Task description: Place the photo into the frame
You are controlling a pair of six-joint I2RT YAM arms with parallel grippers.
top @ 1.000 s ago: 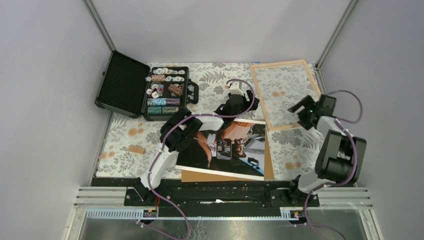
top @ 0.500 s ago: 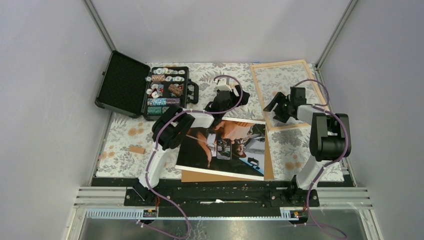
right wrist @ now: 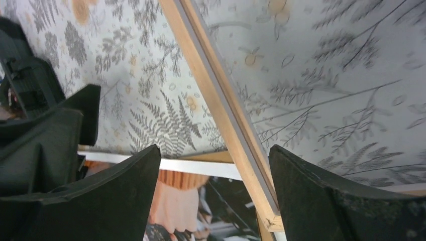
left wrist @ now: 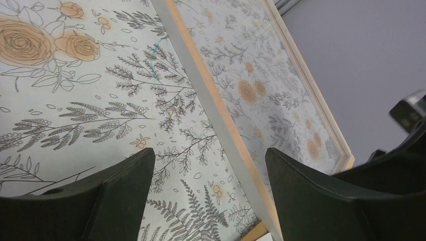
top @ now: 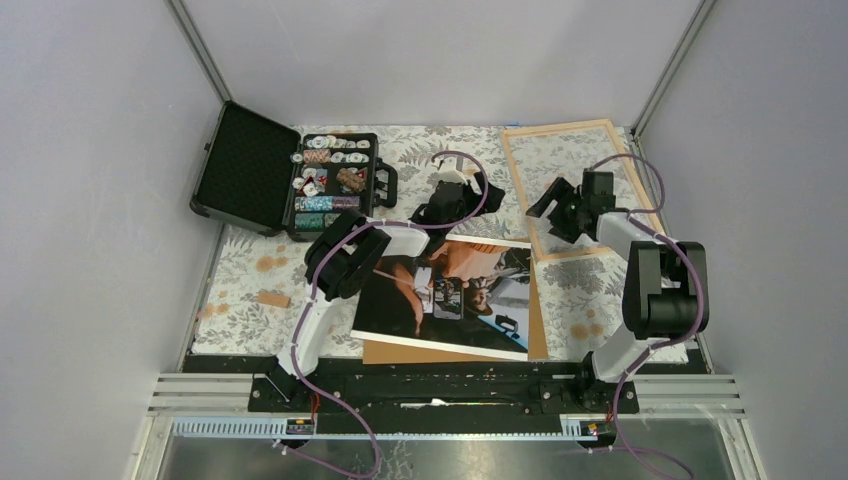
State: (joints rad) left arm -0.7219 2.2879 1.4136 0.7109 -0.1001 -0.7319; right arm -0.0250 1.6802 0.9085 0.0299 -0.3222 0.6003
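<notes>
- The photo [top: 445, 295] lies face up on a brown board [top: 395, 352], near the arm bases.
- Beyond it, the left gripper [left wrist: 208, 163] and right gripper [right wrist: 216, 155] are both spread wide, empty.
- The frame [top: 560, 127] lies flat at the far right, with the right gripper over its left rail.

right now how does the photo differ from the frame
The photo is opaque, a dark picture inside a white border; the frame is a thin light-wood rim around a clear pane showing the floral cloth through it. The photo lies at the near side on a brown backing board; the frame lies far right, on the cloth. Both are flat rectangles.
</notes>
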